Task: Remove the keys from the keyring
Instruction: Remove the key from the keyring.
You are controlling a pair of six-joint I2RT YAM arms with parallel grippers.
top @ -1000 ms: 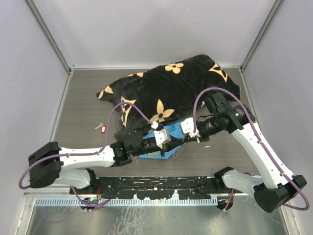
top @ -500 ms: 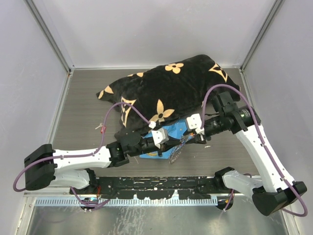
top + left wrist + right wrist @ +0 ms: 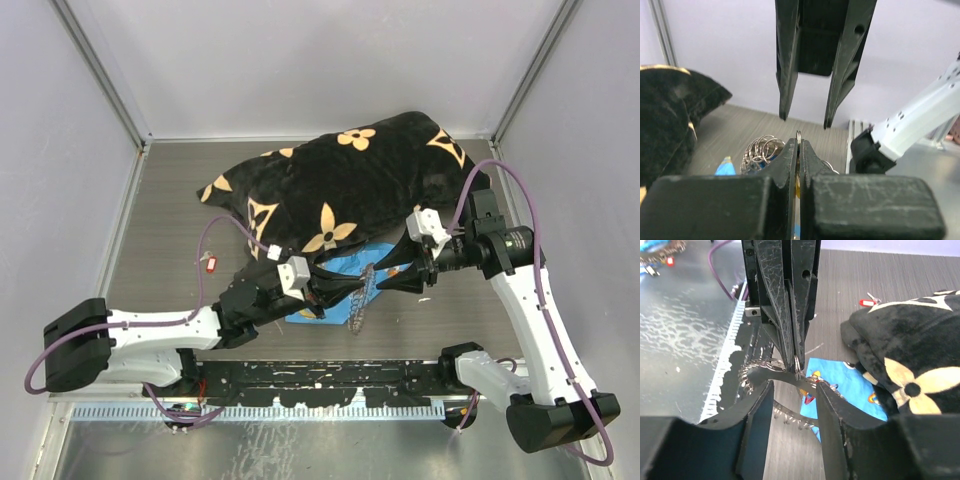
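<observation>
My left gripper [image 3: 358,286] is shut on a thin ring of the keyring [image 3: 358,308], a silvery chain-like loop that hangs from it over a blue patterned cloth [image 3: 335,270]. In the left wrist view the ring edge pokes up between the closed left gripper [image 3: 798,142], with coiled rings of the keyring [image 3: 760,149] to the left. My right gripper [image 3: 795,386] is open, facing the left gripper [image 3: 796,360] tip to tip, and the keyring [image 3: 765,371] arcs just beyond its fingertips. A red-headed key [image 3: 210,263] lies loose on the table at the left.
A large black pillow with tan flower marks [image 3: 350,185] covers the back of the table and overlaps the blue cloth. Grey walls close in the left, right and far sides. The arms' base rail [image 3: 320,380] runs along the near edge.
The right gripper has opened and risen a little. The left gripper has risen a little, still shut on the keyring.
</observation>
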